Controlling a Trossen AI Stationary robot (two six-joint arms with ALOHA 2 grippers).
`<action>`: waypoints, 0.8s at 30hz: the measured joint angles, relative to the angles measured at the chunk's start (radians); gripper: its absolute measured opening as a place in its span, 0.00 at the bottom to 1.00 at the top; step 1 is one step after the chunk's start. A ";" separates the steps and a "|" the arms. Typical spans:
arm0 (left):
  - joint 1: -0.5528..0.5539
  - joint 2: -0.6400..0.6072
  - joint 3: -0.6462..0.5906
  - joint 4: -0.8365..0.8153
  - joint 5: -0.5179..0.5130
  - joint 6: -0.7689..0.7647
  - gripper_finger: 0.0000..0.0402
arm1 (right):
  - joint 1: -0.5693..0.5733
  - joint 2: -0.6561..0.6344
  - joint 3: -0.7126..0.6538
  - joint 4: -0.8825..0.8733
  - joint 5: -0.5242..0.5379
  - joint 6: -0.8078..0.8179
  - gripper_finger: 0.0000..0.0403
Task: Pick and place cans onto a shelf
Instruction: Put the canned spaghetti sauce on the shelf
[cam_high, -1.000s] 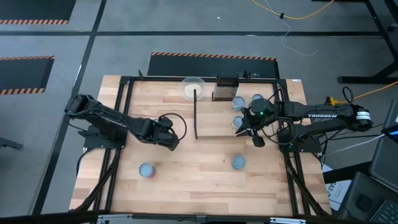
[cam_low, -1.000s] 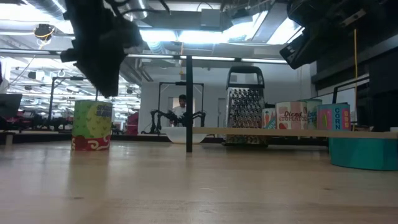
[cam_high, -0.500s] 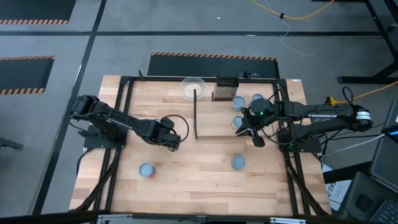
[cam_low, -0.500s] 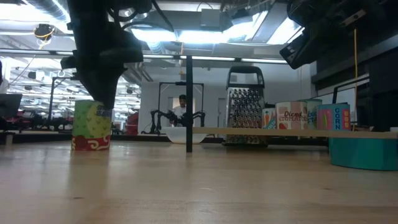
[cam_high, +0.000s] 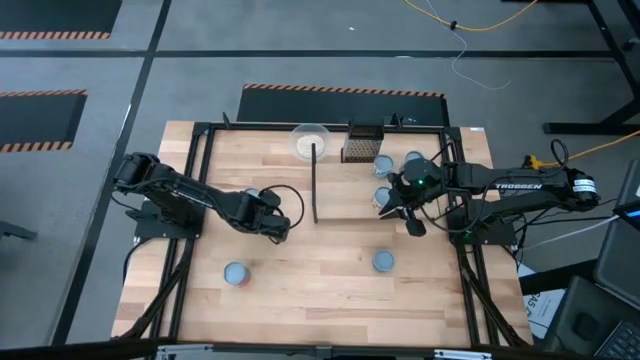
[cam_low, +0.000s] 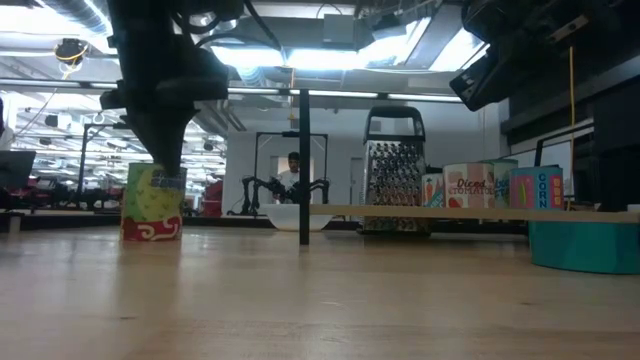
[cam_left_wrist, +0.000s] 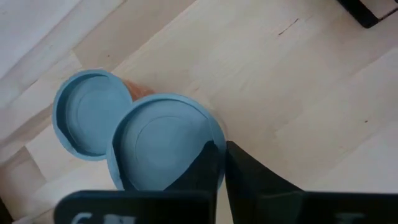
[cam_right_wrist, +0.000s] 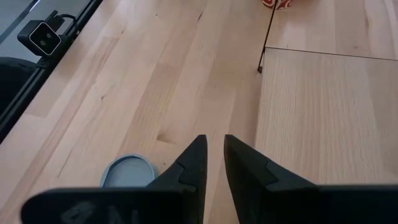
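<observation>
My left gripper (cam_left_wrist: 224, 158) is shut on the rim of a can (cam_left_wrist: 163, 142) with a pale blue top, left of the table's middle. In the low view this can (cam_low: 153, 205) shows a green and red label and stands on its base. A second can (cam_left_wrist: 92, 112) stands right beside it, untouched. The shelf (cam_high: 365, 195) is a pale board with a thin black bar (cam_high: 315, 185); four cans (cam_high: 383, 163) stand on its right part. My right gripper (cam_right_wrist: 213, 146) hovers over the shelf's near right part, all but shut, with nothing between its fingers. My left gripper pinches the can's raised top rim (cam_left_wrist: 217, 134) between its two fingers. One finger (cam_left_wrist: 202, 171) lies over the recessed top and the other (cam_left_wrist: 252, 180) outside the wall. The fingers come steeply from above, slanting from the table's left. The can stands on the table.
A whitish bowl (cam_high: 310, 140) and a dark grater (cam_high: 363, 145) stand at the table's far edge. One loose can (cam_high: 235, 273) stands near the front left and another (cam_high: 383, 262) near the front right. Bare wood lies between these two.
My left gripper has sunk a little onto the can and drawn its fingers together on the can's top edge. The can has been nudged slightly toward the table's right and stays on the table.
</observation>
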 joint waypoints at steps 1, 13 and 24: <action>-0.004 -0.003 0.000 0.000 0.003 0.008 0.03 | 0.000 0.000 0.000 0.000 0.000 0.000 0.15; -0.122 -0.025 0.098 0.021 0.146 0.205 0.02 | 0.000 0.000 0.000 -0.004 0.000 0.002 0.15; -0.250 -0.026 0.224 0.168 0.198 0.381 0.02 | 0.000 0.000 0.000 -0.014 0.000 0.053 0.15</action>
